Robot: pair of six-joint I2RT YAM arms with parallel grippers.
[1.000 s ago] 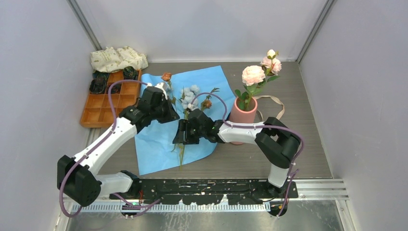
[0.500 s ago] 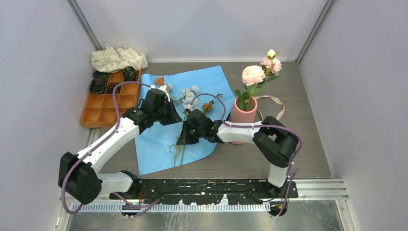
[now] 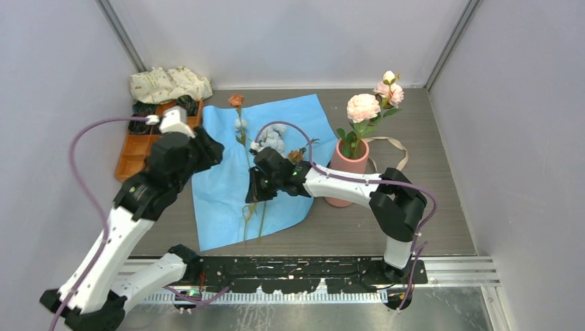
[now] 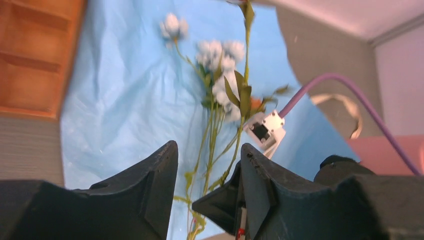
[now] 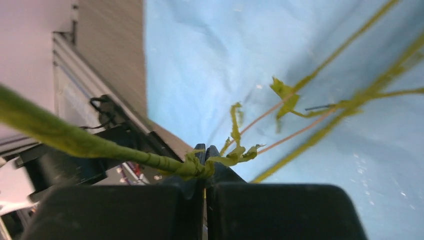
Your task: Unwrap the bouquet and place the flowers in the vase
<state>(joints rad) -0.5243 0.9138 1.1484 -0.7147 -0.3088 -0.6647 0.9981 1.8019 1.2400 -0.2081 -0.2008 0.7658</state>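
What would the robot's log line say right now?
left gripper: open, empty | right gripper: shut on flower stem | vase: pink flowers inside

Grey wood-look table (image 3: 441, 207) with blue paper (image 3: 221, 207) spread out in the middle. Orange tray (image 3: 141, 165) and cream cloth (image 3: 169, 84) sit back left. Pink vase (image 3: 348, 165) stands right of the paper, beige ribbon (image 3: 397, 146) beside it.

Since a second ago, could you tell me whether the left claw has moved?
Yes: the left claw has drawn back to the left, away from the flowers and toward the orange tray.
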